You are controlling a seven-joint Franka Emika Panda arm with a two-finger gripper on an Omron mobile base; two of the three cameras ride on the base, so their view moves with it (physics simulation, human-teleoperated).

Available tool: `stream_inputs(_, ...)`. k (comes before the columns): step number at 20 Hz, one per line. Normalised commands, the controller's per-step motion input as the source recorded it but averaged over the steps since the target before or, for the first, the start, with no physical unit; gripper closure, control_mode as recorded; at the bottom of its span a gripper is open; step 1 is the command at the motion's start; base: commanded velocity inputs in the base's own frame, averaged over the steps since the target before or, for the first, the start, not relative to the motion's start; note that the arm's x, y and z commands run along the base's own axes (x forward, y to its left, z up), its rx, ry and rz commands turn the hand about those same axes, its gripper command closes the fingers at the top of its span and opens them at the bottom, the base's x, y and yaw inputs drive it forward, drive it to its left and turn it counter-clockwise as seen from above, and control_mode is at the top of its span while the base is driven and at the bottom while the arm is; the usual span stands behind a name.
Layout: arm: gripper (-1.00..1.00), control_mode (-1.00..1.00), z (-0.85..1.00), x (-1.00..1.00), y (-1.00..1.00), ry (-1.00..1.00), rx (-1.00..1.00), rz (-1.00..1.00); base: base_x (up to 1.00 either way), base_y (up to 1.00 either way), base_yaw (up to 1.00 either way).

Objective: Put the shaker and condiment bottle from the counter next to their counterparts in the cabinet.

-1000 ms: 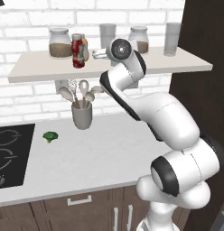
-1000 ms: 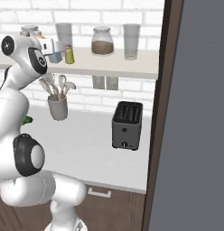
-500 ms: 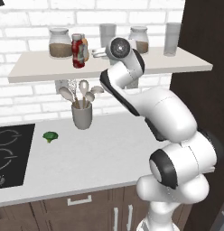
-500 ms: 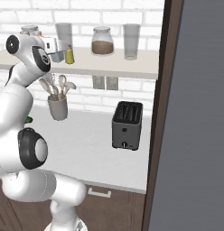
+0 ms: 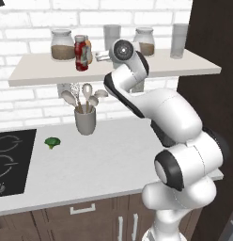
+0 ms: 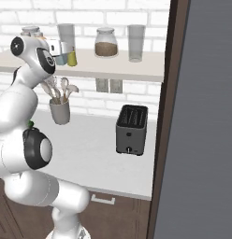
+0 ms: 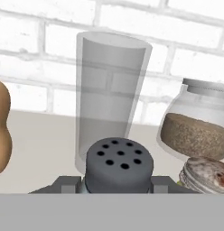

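End effector [image 7: 116, 187] is closed on the shaker [image 7: 118, 164], gripping it from both sides below its dark perforated cap, up at shelf [image 5: 137, 66] level. Directly behind the shaker stands a clear glass [image 7: 111, 94]; a lidded jar [image 7: 197, 124] of brown contents stands to its right in the hand view. The red bottle [image 5: 81, 52] stands on the shelf beside another jar [image 5: 62, 44]. The yellow-green shaker [image 6: 71, 58] stands on the shelf just beside the end effector. On the tabletop [image 5: 104, 160]: utensil cup [image 5: 85, 120], toaster [image 6: 131, 129]
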Motion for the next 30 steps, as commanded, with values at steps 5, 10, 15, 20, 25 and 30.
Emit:
stream_inputs(5,-1.0,-1.0,-0.1,0.07,0.0,0.0,0.0,0.0,0.0,0.0,0.0)
stream_inputs(10,-1.0,-1.0,-0.08,0.04,0.0,0.0,0.0,0.0,0.0,0.0,0.0)
stream_inputs(15,-1.0,-1.0,-0.04,0.02,0.02,0.0,0.0,0.0,0.0,0.0,0.0)
stream_inputs(20,-1.0,-1.0,0.0,-0.2,0.17,-0.02,0.0,0.04,0.0,0.0,0.0)
stream_inputs(25,-1.0,-1.0,0.08,-0.47,0.1,-0.09,0.0,0.07,0.0,0.0,0.0)
stream_inputs(30,-1.0,-1.0,0.13,-0.48,0.0,-0.12,0.0,0.05,0.0,0.0,0.0)
